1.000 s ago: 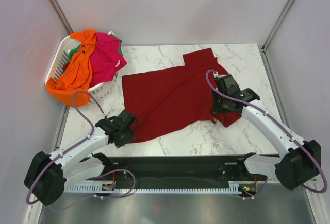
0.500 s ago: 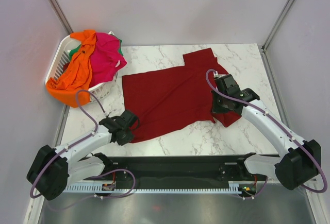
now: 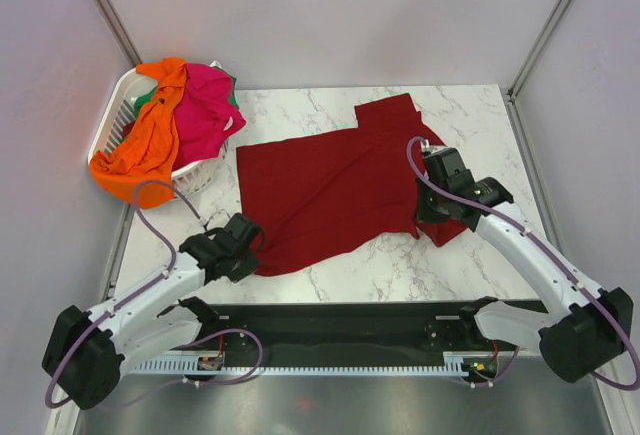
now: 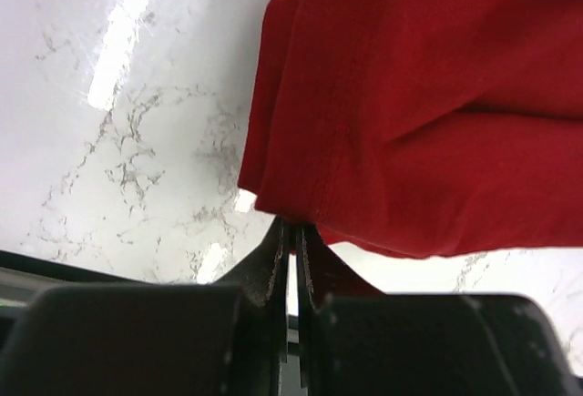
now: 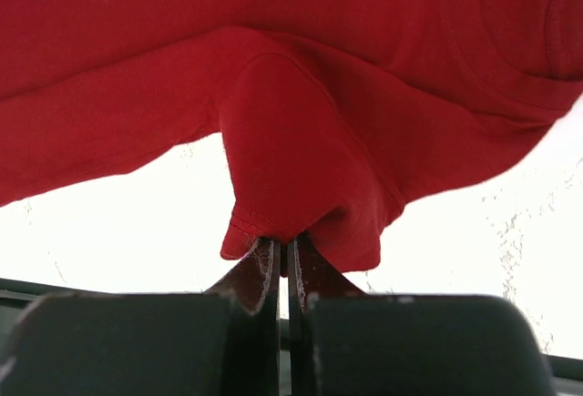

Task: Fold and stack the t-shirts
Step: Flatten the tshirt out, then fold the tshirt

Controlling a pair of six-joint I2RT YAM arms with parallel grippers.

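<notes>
A dark red t-shirt (image 3: 335,185) lies spread across the marble table (image 3: 470,110). My left gripper (image 3: 252,250) is shut on its near left hem corner; in the left wrist view the fingertips (image 4: 293,232) pinch the edge of the red cloth (image 4: 428,123). My right gripper (image 3: 428,217) is shut on the shirt's near right sleeve, and the right wrist view shows the sleeve (image 5: 301,168) bunched and pulled up from the table at the closed fingertips (image 5: 283,248). Orange (image 3: 145,150), hot pink (image 3: 205,105) and green (image 3: 148,98) t-shirts are heaped at the far left.
A white slatted laundry basket (image 3: 112,115) holding the heap stands at the table's far left corner, with the orange shirt hanging over its near rim. Pale walls close in the table on three sides. A black rail (image 3: 340,335) with the arm bases runs along the near edge.
My left gripper has closed on the shirt's near left corner. My right arm has shifted slightly right and nearer, still holding the sleeve.
</notes>
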